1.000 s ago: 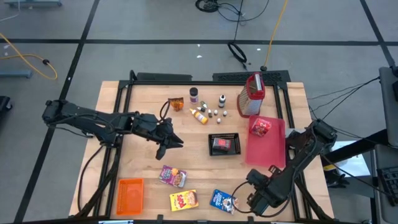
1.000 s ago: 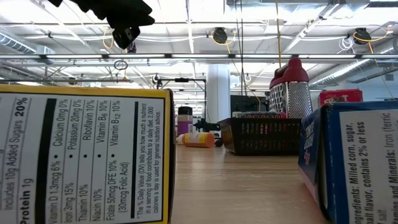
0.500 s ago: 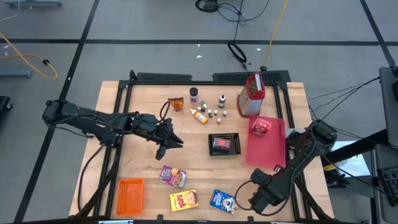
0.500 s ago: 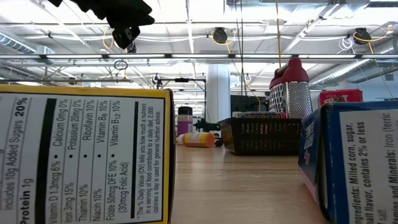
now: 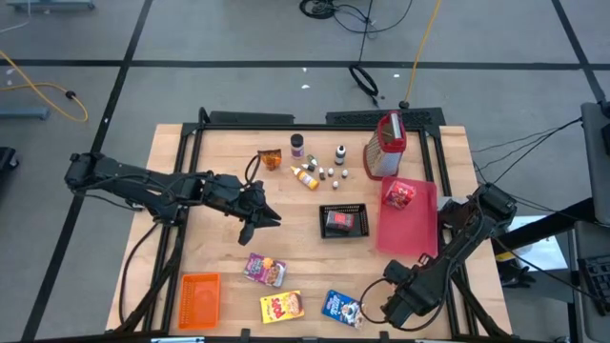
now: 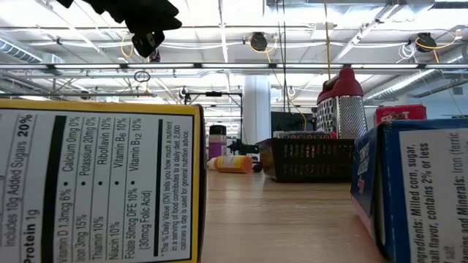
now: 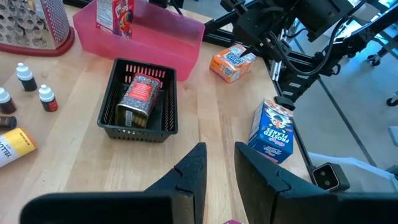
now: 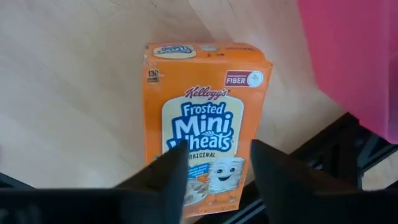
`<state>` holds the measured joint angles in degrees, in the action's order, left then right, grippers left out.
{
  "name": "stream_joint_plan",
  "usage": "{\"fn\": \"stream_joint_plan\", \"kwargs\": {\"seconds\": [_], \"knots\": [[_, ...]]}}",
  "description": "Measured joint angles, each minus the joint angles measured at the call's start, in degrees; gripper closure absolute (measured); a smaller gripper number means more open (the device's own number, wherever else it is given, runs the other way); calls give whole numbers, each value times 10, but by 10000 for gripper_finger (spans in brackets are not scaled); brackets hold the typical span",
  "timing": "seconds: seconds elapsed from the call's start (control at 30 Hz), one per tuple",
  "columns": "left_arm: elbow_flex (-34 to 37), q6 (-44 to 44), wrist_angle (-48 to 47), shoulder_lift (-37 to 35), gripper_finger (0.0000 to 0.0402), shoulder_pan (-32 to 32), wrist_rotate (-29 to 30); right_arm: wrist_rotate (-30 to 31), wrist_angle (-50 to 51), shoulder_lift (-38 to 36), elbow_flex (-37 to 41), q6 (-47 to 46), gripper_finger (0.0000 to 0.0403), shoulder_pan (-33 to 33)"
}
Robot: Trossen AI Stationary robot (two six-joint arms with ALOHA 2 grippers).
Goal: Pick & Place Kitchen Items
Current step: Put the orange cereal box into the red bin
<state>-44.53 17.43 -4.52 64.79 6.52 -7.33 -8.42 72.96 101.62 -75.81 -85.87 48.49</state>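
An orange Frosted Mini Wheats box (image 8: 202, 106) lies flat, face up, on the table's near right corner beside the red tray (image 8: 354, 56). My right gripper (image 8: 217, 155) points down over the box's lower end, open, one finger to each side; I see no touch. In the high view the right arm (image 5: 405, 295) hides this box. My left gripper (image 7: 219, 152) hangs over mid-table (image 5: 267, 219), slightly open and holding nothing. Blue (image 5: 341, 307), yellow (image 5: 281, 307) and purple (image 5: 264, 270) boxes lie near the front edge.
A black basket (image 5: 343, 219) holds a can. A red box (image 5: 400, 195) stands in the red tray (image 5: 415, 233). A grater (image 5: 386, 145), small bottles (image 5: 319, 171) and an orange packet (image 5: 270, 157) stand at the back, an orange crate (image 5: 200, 297) at the front left.
My right hand has tipped a little further downward at the table's near right corner. The left arm and the items on the table have kept still.
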Motion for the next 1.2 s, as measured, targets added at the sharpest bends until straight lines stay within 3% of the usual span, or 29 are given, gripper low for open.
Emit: {"fn": "stream_joint_plan", "kwargs": {"seconds": [0.27, 0.5, 0.67, 1.07, 1.2], "knots": [[0, 0, 0, 0, 321, 0, 0, 26, -5, 0, 0, -5, 118, 0], [0, -1, 0, 0, 321, 4, 0, 16, -49, -4, 52, -50, 72, 8], [0, -5, 0, 0, 321, 13, 0, -54, -85, -4, 86, -46, 63, 7], [0, -4, 1, 0, 321, 13, 14, -51, -97, -10, 88, -31, 93, -2], [0, -4, 0, 0, 321, 13, 15, -12, -99, -46, 92, -48, 103, 0]]}}
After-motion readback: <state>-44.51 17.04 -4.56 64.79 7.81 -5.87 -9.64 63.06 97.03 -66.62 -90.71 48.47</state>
